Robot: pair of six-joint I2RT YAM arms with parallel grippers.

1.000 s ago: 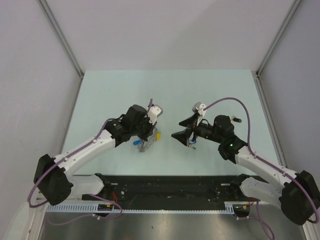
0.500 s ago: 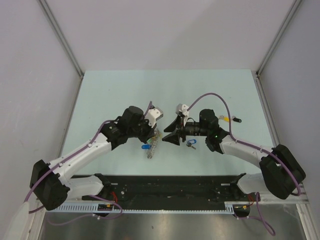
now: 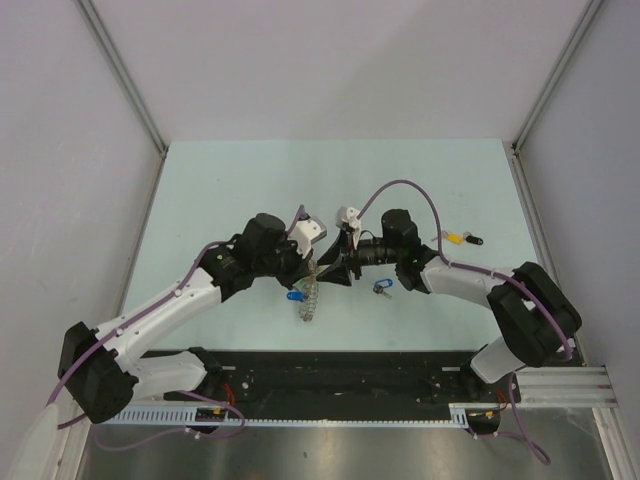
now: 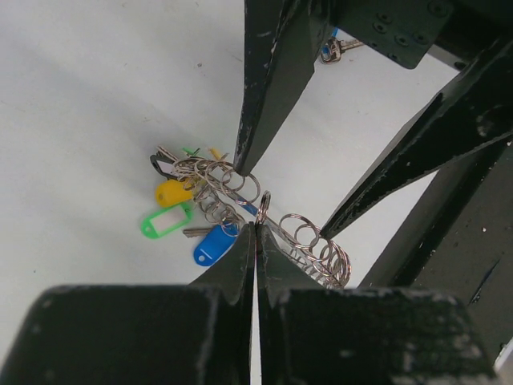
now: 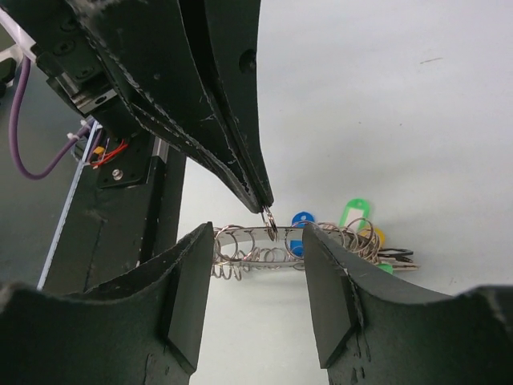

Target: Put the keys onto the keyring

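Counter (image 3: 230, 190), mid-field: the keyring (image 4: 304, 234) sits just toward 6 o'clock from centre, between the two arms. Left end effector (image 4: 256, 233) is fully closed, its tips pinching one small wire loop of the keyring. The rest of the coil trails off toward 3 o'clock and 9 o'clock in the left wrist view. Keys (image 4: 172, 193) with yellow, green, blue and black heads bunch at the coil's 9 o'clock end. Right end effector (image 5: 256, 234) stands partly open, its jaws to either side of the coil, and we see nothing held between them. A loose blue-headed key (image 3: 380, 288) lies at 3 o'clock from the keyring, near it. Two more, yellow and black (image 3: 452, 238), lie well apart at 2 o'clock. We judge the keyring light, springy and floppy, its thin wire slick under hard pads and the hanging keys prone to swing. Best hold, we think, is a single loop edge-on, just beside the left pinch. We would take a key by its plastic head, not the smooth blade.
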